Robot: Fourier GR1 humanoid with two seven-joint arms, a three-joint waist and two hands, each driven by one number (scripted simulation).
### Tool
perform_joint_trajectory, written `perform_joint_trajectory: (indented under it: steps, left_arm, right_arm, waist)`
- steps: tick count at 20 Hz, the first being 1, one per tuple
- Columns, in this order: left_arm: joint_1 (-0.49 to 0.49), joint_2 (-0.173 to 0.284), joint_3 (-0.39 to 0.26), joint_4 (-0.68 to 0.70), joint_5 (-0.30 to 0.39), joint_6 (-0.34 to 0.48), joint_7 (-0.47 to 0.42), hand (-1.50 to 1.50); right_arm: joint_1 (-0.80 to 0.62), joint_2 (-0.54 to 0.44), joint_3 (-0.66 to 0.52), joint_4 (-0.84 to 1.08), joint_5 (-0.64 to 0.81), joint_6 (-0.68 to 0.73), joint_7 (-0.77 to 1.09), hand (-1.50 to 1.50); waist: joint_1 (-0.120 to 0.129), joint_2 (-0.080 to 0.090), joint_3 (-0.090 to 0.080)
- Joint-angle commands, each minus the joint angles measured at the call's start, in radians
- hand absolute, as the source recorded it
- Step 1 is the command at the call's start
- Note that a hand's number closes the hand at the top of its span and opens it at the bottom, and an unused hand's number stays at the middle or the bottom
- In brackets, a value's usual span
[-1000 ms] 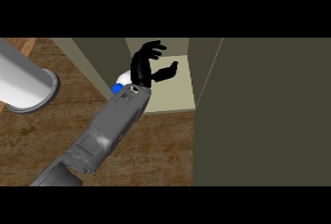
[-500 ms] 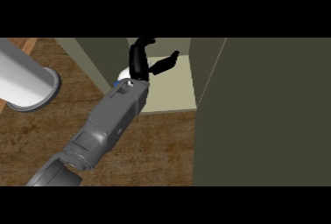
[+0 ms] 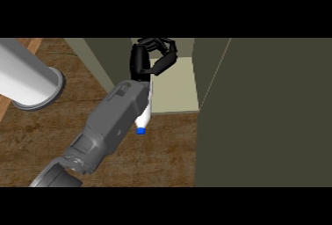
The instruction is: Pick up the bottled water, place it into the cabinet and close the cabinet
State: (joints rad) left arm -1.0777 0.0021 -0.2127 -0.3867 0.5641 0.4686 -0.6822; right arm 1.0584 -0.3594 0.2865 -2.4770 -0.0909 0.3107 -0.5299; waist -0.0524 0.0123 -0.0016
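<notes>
The bottled water, white with a blue cap, lies tilted at the front edge of the open cabinet's pale shelf, cap pointing toward me. My grey forearm hides most of it. My left hand is further inside the cabinet, above the bottle, with fingers curled toward the thumb and nothing between them. The hand does not hold the bottle. The dark cabinet door stands open at the right. My right hand is out of sight.
A large light-grey cylinder stands on the wooden counter at the left. The cabinet's side wall rises just left of my forearm.
The hand went deeper into the cabinet and its fingers curled in. The bottle came out from the hand and now shows lower, beside the forearm, cap toward me.
</notes>
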Motion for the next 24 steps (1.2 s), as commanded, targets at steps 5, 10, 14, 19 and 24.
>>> perform_joint_trajectory:
  steps: [5, 10, 14, 19, 24]
  left_arm:
    - [0.129, -0.002, -0.139, -0.189, 0.102, -0.074, 0.044, 1.50]
    - [0.269, -0.002, -0.256, -0.398, 0.205, -0.204, 0.099, -1.50]
    - [0.453, -0.002, -0.397, -0.572, 0.236, -0.176, 0.082, -1.50]
    - [0.667, 0.007, -0.490, -0.767, 0.171, -0.148, 0.088, -1.50]
    - [0.879, 0.200, -0.485, -0.993, 0.174, -0.137, 0.085, -1.50]
  right_arm:
    - [0.038, 0.007, 0.067, -0.177, 0.039, -0.036, 0.099, -1.50]
    - [0.054, -0.005, 0.085, -0.184, 0.056, -0.044, 0.100, -1.50]
    - [0.063, 0.002, 0.082, -0.179, 0.040, -0.064, 0.092, -1.50]
    - [0.083, 0.003, 0.127, -0.208, 0.097, -0.098, 0.109, -1.50]
    - [0.092, -0.014, 0.124, -0.179, 0.111, -0.113, 0.069, -1.50]
  waist:
    - [0.021, -0.018, 0.000]
    - [0.036, -0.029, -0.002]
    - [0.043, -0.027, 0.000]
    - [0.076, -0.028, -0.001]
    - [0.085, -0.028, 0.000]
